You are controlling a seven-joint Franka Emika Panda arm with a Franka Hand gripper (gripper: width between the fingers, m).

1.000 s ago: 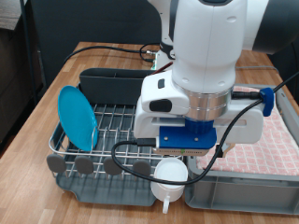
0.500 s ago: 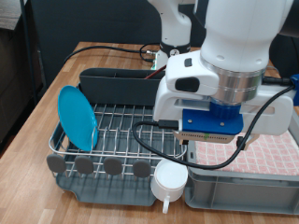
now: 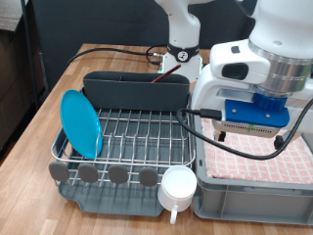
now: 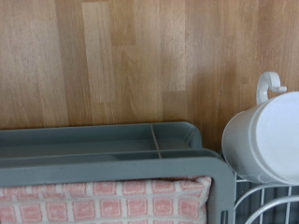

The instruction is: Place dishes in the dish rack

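Note:
The dish rack [image 3: 127,132] is a silver wire grid on a dark grey tray. The bright-blue plate [image 3: 80,123] stands on edge at the rack's left end in the exterior view. The white mug [image 3: 178,186] stands upside down at the rack's front right corner, handle towards the exterior view's bottom. It also shows in the wrist view [image 4: 266,140], beside the rack's wires [image 4: 271,203]. My gripper [image 3: 256,116] hangs above the cloth-lined bin, right of the rack and apart from the mug. Its fingertips show below the blue mount. The wooden spoon's handle sticks up at the back of the rack.
The light grey bin [image 3: 254,201] lined with pink-and-white checked cloth [image 3: 264,162] stands right of the rack. Its rim [image 4: 103,154] and cloth [image 4: 103,201] show in the wrist view. Black cables [image 3: 156,54] lie behind the rack on the wooden table [image 3: 59,98].
The arm has moved to the exterior view's right and upward, from above the mug to above the cloth-lined bin. The mug and the plate have stayed where they were.

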